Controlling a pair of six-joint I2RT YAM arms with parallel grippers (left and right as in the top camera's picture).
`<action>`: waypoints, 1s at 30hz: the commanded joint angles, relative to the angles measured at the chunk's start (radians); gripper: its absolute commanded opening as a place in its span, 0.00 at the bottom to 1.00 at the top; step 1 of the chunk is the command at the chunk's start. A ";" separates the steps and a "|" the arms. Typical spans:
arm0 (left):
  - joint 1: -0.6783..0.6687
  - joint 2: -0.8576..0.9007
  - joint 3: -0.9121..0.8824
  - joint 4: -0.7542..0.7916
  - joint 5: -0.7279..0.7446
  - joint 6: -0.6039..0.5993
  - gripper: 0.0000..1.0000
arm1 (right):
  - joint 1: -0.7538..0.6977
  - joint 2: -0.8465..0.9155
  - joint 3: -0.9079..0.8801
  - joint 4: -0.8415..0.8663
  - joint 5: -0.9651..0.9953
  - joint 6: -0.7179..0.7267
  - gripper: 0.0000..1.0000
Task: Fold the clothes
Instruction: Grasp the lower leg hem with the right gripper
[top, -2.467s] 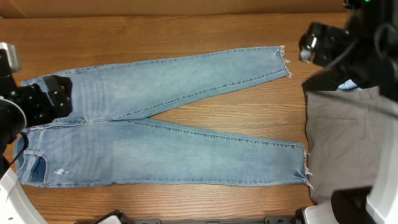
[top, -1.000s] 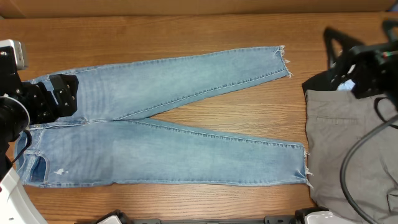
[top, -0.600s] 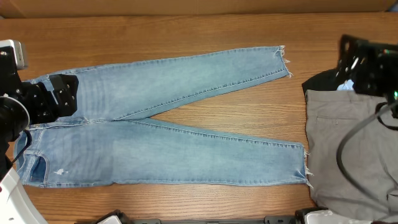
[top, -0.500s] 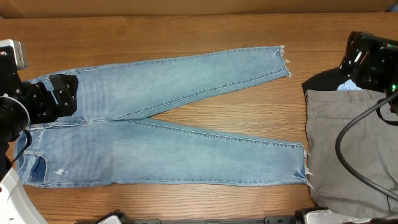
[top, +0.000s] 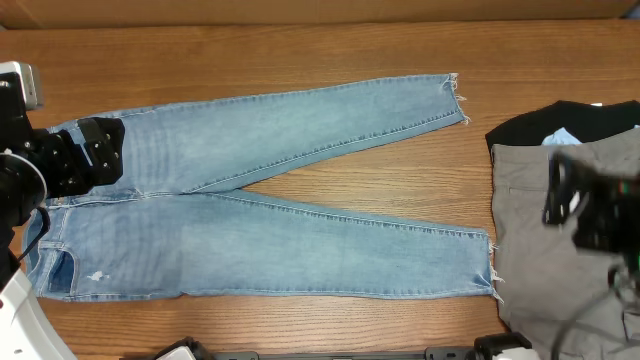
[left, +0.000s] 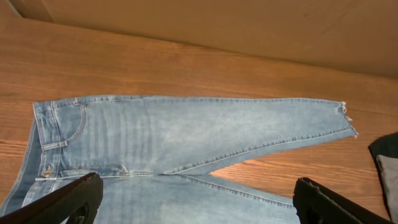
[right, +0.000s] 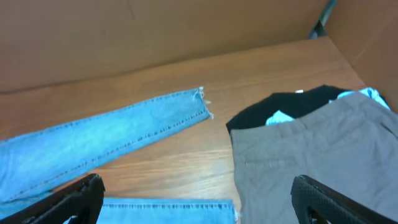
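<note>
The blue jeans (top: 260, 245) lie flat on the brown worktop (top: 300, 50), with the waist at 9 o'clock and the two legs pointing toward 3 o'clock. The legs open like a V. One runs up toward 2 o'clock, the other runs down toward 4 o'clock, and bare wood shows between them. No part of the jeans is folded yet, so I think the job is at its very start, with the first fold not made. The left hand (top: 100, 155) is over the waist end, at 9 o'clock of the jeans, by the hip of the far leg. In the left wrist view its two fingers (left: 74, 199) are wide apart and hold nothing, with the denim below them. They do not touch the cloth. The right hand (top: 585, 205) is well apart from the jeans, out past the leg ends at 3 o'clock. It looks blurry and hangs over the grey trousers (top: 525, 270), which lie partly on a black top (top: 525, 128). In the right wrist view its fingers (right: 74, 199) are wide apart too, and empty. The next move, I think, is to lay one leg on top of the other. For that, the left hand needs to pinch the waist edge on the far side. The right hand needs to cross toward 10 o'clock to the frayed hem (top: 455, 95) of the far leg and pinch it. Then both can carry that leg toward 6 o'clock so it lands on the near leg. Denim is thick and floppy, so a firm pinch would help.
</note>
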 joint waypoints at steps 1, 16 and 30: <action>-0.009 -0.009 0.000 0.003 0.016 0.022 1.00 | 0.004 -0.034 -0.175 0.017 -0.062 0.008 1.00; -0.008 0.121 -0.061 -0.175 -0.380 -0.247 1.00 | -0.130 0.309 -0.864 0.157 -0.360 0.202 0.89; -0.006 0.262 -0.172 -0.134 -0.402 -0.259 1.00 | -0.370 0.330 -1.184 0.557 -0.454 0.420 0.43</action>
